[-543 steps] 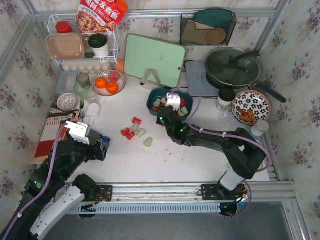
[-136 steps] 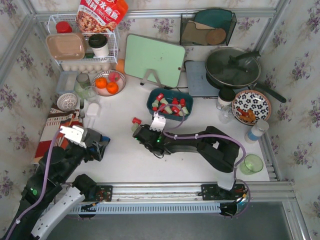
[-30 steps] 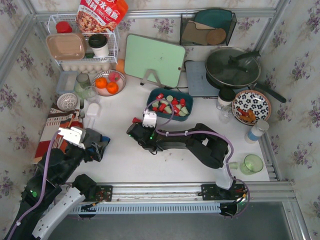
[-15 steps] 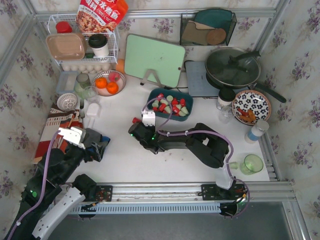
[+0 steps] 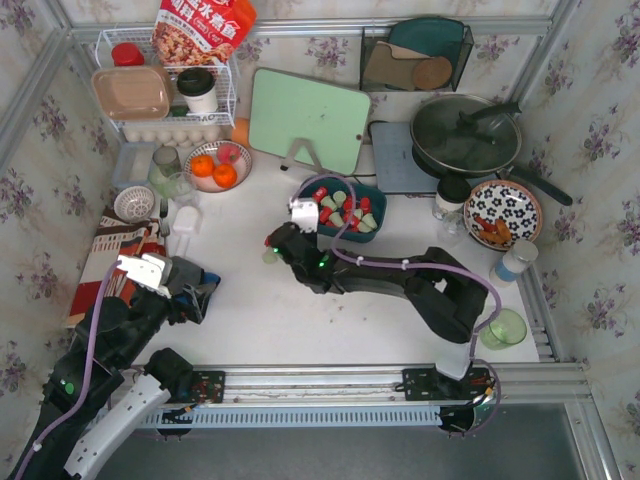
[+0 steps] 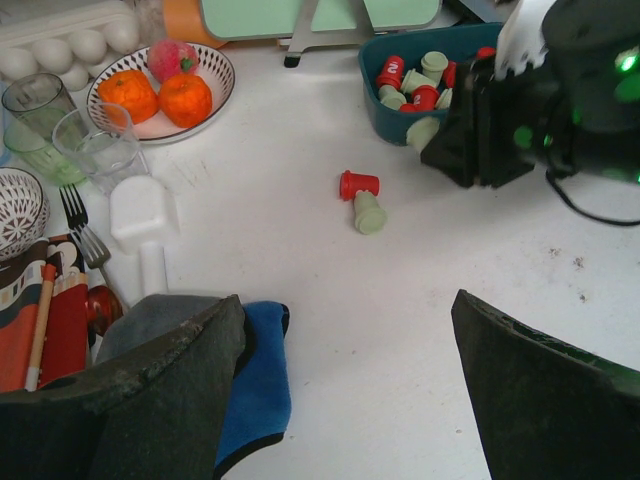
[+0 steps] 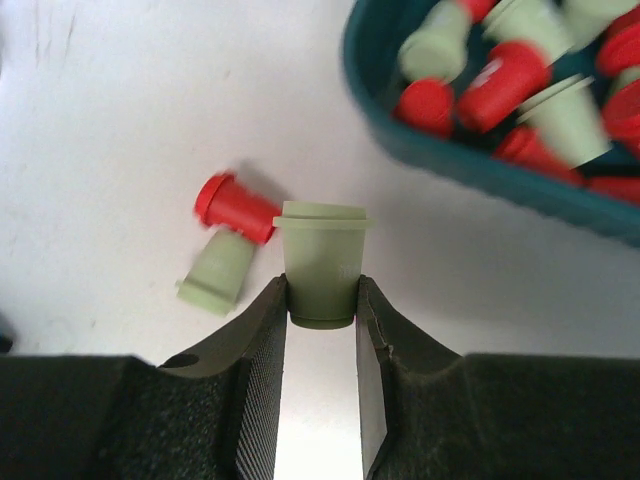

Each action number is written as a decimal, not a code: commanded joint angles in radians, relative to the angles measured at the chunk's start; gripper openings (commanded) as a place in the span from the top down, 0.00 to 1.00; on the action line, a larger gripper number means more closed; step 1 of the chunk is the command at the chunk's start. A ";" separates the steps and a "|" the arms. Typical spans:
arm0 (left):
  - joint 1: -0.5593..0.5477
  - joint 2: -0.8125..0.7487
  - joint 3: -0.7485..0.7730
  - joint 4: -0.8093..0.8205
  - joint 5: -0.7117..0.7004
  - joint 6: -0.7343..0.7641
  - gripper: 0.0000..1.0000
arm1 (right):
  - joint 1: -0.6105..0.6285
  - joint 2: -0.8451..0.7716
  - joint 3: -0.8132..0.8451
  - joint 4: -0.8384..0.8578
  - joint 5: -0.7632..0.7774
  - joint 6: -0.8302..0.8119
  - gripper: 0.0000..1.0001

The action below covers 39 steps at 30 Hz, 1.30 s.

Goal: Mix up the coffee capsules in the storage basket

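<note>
Right wrist view: the right claw is clamped on one pale green capsule. It pinches the narrow base, and the rimmed end points away from the claw.
Reason for the hold: as a judgement, a grip low on the taper leaves the wide rim free, so the pod can drop cleanly once the jaws part over the bin.
Destination: the storage basket lies ahead of the claw and to its right, near but not beneath it. Red and green coffee capsules lie jumbled inside.
Loose pair: a red capsule and a green capsule lie on their sides on the tabletop, touching each other, just left of the claw tips.
Reason for their place: they appear to be awaiting collection, so the task looks nearly done but not complete.
Right arm pose: in the top external view the arm stretches low across the tabletop from its base, and the wrist points left, past the basket's near left corner, toward the loose pair.
Left claw: the jaws are wide apart and empty, parked over a blue cloth. The loose pair lies well ahead of it.
</note>
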 commanded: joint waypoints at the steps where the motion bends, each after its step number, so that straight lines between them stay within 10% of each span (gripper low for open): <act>1: 0.001 0.001 0.000 0.039 0.006 0.006 0.12 | -0.061 -0.057 -0.037 0.058 0.075 -0.071 0.79; 17: 0.001 0.008 -0.006 0.041 -0.003 0.010 0.12 | -0.384 0.121 0.041 0.123 -0.112 -0.184 0.74; 25: 0.001 0.016 -0.008 0.043 0.003 0.010 0.12 | -0.405 0.132 0.060 0.090 -0.144 -0.196 0.45; 39: 0.002 0.013 -0.006 0.041 -0.002 0.011 0.12 | -0.296 -0.096 0.009 0.103 -0.296 -0.289 0.42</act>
